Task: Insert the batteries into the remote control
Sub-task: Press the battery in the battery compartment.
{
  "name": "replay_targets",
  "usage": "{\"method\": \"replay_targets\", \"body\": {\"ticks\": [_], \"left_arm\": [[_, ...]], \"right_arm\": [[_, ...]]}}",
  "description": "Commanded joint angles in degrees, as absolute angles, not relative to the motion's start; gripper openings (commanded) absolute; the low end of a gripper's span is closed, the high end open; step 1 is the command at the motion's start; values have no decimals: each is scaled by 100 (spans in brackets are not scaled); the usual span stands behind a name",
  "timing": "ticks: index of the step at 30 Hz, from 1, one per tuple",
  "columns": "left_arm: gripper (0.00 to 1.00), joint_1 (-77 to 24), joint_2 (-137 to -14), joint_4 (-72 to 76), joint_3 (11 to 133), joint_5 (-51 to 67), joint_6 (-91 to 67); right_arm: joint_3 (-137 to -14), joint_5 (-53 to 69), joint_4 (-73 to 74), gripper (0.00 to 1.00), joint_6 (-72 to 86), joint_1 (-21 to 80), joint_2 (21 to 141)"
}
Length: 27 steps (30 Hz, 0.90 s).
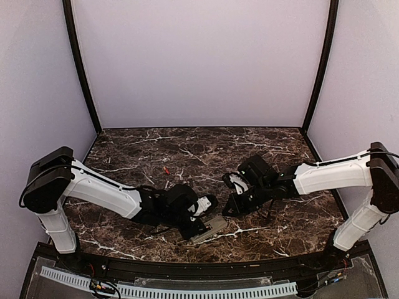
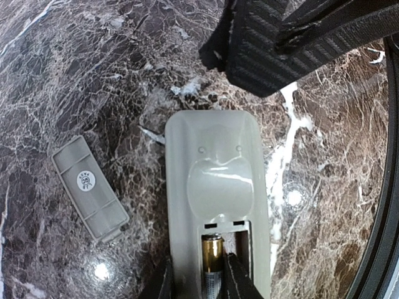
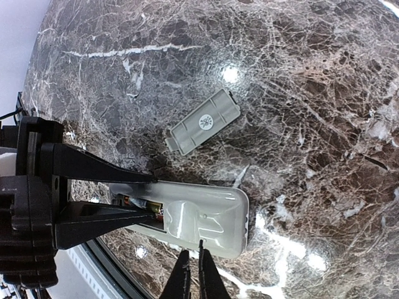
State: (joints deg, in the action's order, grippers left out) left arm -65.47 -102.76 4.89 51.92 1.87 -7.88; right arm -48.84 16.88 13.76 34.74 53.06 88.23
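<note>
Your remote control [image 2: 218, 168] lies back-up on the table [image 1: 187, 143], gold-and-black battery [image 2: 212, 258] in its bay, red battery [image 1: 166, 169] loose.
Left of centre, the red battery rests on the marble, well apart from both arms. Your left gripper [image 2: 199, 265] is closed, fingers gripping at the open bay with the gold-and-black battery between them. The grey cover [image 2: 90, 189] lies apart beside the remote control. Your right gripper [image 3: 194, 265] is clenched on nothing, tips at the remote's closed end; you cannot tell whether they touch.

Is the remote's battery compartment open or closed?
Open: the remote control lies back up, a battery showing in its bay, the grey cover lying apart beside it.
</note>
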Motion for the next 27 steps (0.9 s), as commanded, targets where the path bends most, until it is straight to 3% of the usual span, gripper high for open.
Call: {"method": "replay_targets", "body": {"ticks": [1, 5, 7, 10, 14, 27], "left_arm": [[14, -6540, -10606, 102, 5098, 197, -490], [13, -6539, -10594, 176, 5064, 372, -412], [19, -6539, -10575, 196, 5074, 549, -346], [37, -6535, -10508, 232, 5077, 662, -319], [46, -6453, -10362, 174, 5095, 730, -264], [57, -6122, -9683, -129, 5025, 1254, -143]], "right_arm": [[-4799, 1653, 1349, 5, 3419, 5273, 8713], [-4782, 1644, 1384, 6, 3404, 5273, 8692], [-4781, 1639, 1397, 6, 3401, 5273, 8684], [-4790, 1644, 1389, 6, 3401, 5273, 8676], [-4803, 1649, 1421, 6, 3387, 5274, 8670], [-4886, 1659, 1500, 7, 3299, 5273, 8698]]}}
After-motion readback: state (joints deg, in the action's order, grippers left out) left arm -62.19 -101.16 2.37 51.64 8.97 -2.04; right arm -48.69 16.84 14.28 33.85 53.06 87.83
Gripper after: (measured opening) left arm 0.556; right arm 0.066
